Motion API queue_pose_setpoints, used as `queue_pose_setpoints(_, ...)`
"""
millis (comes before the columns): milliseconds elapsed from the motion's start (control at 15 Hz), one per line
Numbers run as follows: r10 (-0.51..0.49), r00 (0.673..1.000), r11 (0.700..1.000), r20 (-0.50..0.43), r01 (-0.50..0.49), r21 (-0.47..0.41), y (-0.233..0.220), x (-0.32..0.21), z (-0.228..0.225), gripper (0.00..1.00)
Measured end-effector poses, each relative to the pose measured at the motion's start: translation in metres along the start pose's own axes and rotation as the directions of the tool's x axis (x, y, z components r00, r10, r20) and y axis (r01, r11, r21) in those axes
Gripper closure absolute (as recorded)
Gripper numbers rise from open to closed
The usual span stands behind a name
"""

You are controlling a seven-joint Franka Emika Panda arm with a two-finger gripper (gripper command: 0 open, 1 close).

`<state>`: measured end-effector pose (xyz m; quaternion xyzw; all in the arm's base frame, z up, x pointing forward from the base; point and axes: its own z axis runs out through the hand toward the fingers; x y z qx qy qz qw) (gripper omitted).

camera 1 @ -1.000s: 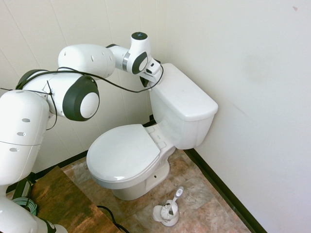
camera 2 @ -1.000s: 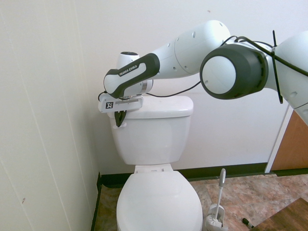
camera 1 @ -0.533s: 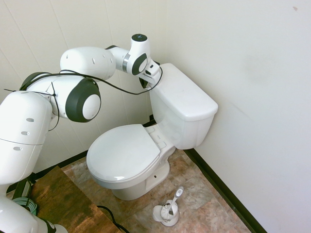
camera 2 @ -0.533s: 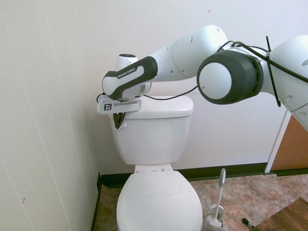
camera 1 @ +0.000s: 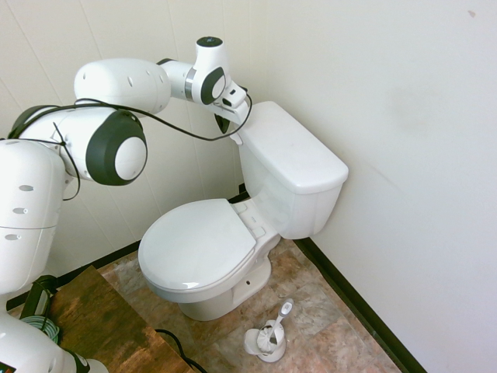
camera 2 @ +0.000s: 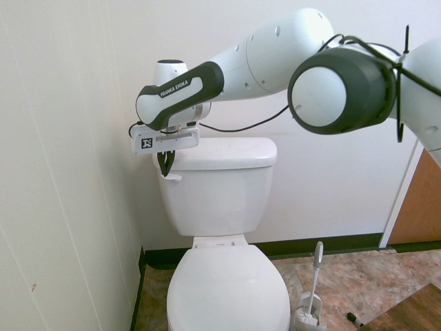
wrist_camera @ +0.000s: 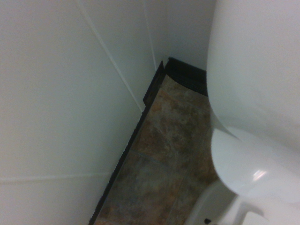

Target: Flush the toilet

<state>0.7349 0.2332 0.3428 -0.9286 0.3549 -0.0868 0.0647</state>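
Claw (camera 2: 165, 164) is hanging with fingers pressed together, holding nothing; your flush lever (camera 2: 172, 177) is lying just below its tips, jutting from the toilet (camera 2: 219, 186) tank's left corner.

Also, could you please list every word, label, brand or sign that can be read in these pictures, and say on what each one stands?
"FRANKA EMIKA": white letters on the dark band of the robot arm, second exterior view.
A small black-and-white square marker on the white bar under the wrist: a pattern, not readable text.
The toilet, the toilet brush and the walls show no print. The wrist view shows none.
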Motion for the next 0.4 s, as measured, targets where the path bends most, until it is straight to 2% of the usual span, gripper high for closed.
queue_pose_setpoints(400, 0.034, 0.999, 0.999, -0.015, -0.035, -0.04, 0.049, -0.005, -0.061, 1.0)
